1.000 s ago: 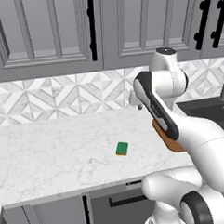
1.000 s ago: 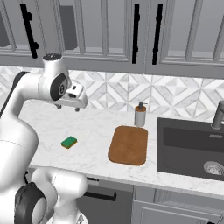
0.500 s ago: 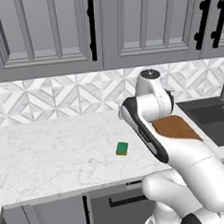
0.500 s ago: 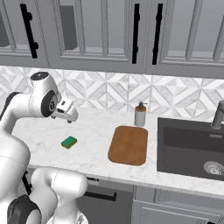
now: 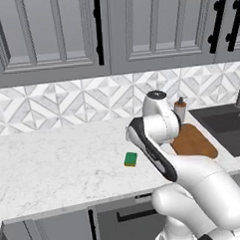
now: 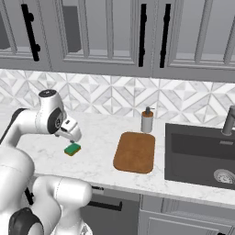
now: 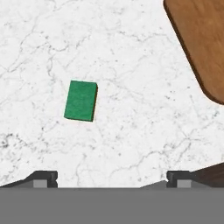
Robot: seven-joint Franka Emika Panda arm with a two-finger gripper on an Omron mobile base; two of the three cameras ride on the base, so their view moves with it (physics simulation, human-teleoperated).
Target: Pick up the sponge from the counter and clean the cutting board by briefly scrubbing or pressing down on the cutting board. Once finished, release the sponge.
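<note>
The sponge point(image 6: 72, 149) lies green side up on the white marble counter point(image 6: 101, 160), left of the orange-brown cutting board point(image 6: 135, 152). My gripper point(image 6: 75, 136) hovers just above the sponge, pointing down, apart from it. In the hand view the sponge point(image 7: 81, 100) sits left of centre, ahead of my gripper point(image 7: 111, 179). The two fingertips point(image 7: 43, 178) stand wide apart with only bare counter between them. A corner of the cutting board point(image 7: 199, 43) shows at the upper right. From the left base view the sponge point(image 5: 130, 159) lies just left of my arm, the cutting board point(image 5: 194, 141) to its right.
A soap dispenser point(image 6: 147, 120) stands behind the cutting board against the tiled backsplash. A dark sink point(image 6: 202, 153) with a faucet point(image 6: 228, 120) takes up the right end of the counter. The counter's front edge point(image 5: 71, 207) runs below the sponge. Grey cabinets hang above.
The arm has swung down and to the left, bringing the hand from high over the counter to just above the sponge. The sponge and the cutting board have stayed put.
</note>
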